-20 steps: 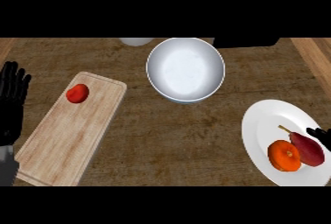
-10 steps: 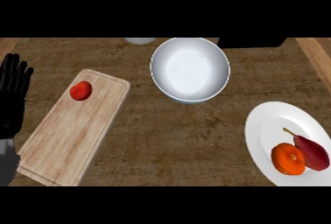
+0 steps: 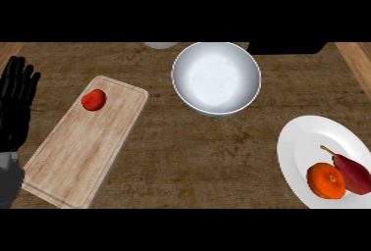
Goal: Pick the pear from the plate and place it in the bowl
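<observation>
My right hand has slipped out of view since a second ago, when a bit of it showed beside the plate (image 3: pixel 304 142); the scene has also slid slightly rightward in my head view. My left hand (image 3: pixel 17 105) rests at the left edge, fingers straight and spread, holding nothing. The dark red pear (image 3: pixel 352 172) lies on the white plate at lower right, touching the orange (image 3: pixel 326 180). The white bowl (image 3: pixel 216 77) sits up top, well apart, nothing visible inside it. A tomato (image 3: pixel 93 99) lies on the cutting board (image 3: pixel 80 152). I judge nothing is done yet on this wooden surface (image 3: pixel 203 157): reach, grasp, carry and release all remain.
</observation>
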Controlling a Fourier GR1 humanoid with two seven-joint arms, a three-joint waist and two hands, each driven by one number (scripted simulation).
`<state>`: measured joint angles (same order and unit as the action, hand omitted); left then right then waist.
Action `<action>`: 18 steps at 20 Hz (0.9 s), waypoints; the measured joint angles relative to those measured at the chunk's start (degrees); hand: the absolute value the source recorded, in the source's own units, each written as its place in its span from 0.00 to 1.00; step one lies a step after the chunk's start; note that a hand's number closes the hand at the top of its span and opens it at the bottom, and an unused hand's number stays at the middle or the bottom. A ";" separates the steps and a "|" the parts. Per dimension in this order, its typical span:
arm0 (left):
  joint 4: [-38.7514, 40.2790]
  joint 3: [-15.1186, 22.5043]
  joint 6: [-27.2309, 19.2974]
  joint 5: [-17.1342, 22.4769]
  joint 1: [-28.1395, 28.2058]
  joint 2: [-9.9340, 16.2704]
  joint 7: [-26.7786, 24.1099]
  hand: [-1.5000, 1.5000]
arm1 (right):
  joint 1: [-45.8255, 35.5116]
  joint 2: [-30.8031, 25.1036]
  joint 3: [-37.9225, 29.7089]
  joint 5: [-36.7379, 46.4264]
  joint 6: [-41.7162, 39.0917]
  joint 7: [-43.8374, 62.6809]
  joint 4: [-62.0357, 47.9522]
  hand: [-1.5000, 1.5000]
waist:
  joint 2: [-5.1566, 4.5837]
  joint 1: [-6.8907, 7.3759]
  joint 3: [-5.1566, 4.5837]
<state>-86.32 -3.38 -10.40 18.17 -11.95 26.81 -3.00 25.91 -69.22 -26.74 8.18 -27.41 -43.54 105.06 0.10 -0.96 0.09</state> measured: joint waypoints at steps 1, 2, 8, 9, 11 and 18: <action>0.64 -0.37 0.58 0.24 0.00 0.19 -0.21 0.50 | 0.77 -0.61 0.21 1.42 0.84 -1.20 -0.87 0.00 | -0.02 0.03 -0.01; 0.82 -0.39 0.69 0.20 -0.22 0.12 -0.17 0.50 | 1.27 -1.14 0.91 2.98 1.90 -2.33 -1.95 0.00 | -0.07 0.19 -0.01; 2.55 -0.63 1.80 -0.37 -1.47 -0.55 -0.91 0.50 | 0.69 -2.14 6.37 8.76 7.08 -6.57 -7.56 0.00 | -0.24 1.02 -0.03; 2.48 -0.47 1.62 -0.62 -1.55 -0.89 -0.83 0.50 | 0.20 -2.20 7.51 9.51 7.75 -7.22 -8.70 0.00 | -0.25 1.17 -0.03; 2.85 -0.61 2.20 -0.94 -1.09 -1.06 -1.51 0.50 | -0.75 -2.07 9.62 10.93 8.67 -7.85 -10.21 0.00 | -0.26 1.29 -0.04; 0.84 -1.08 2.40 -1.61 -0.72 -1.77 -0.04 0.50 | -6.81 0.37 18.14 15.68 10.02 -7.49 -14.77 0.00 | -0.25 1.73 -0.05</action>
<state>-85.49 -4.45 -7.99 16.57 -12.67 25.04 -3.03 19.10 -68.84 -8.59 23.85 -17.40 -51.03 90.29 -0.15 0.77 0.04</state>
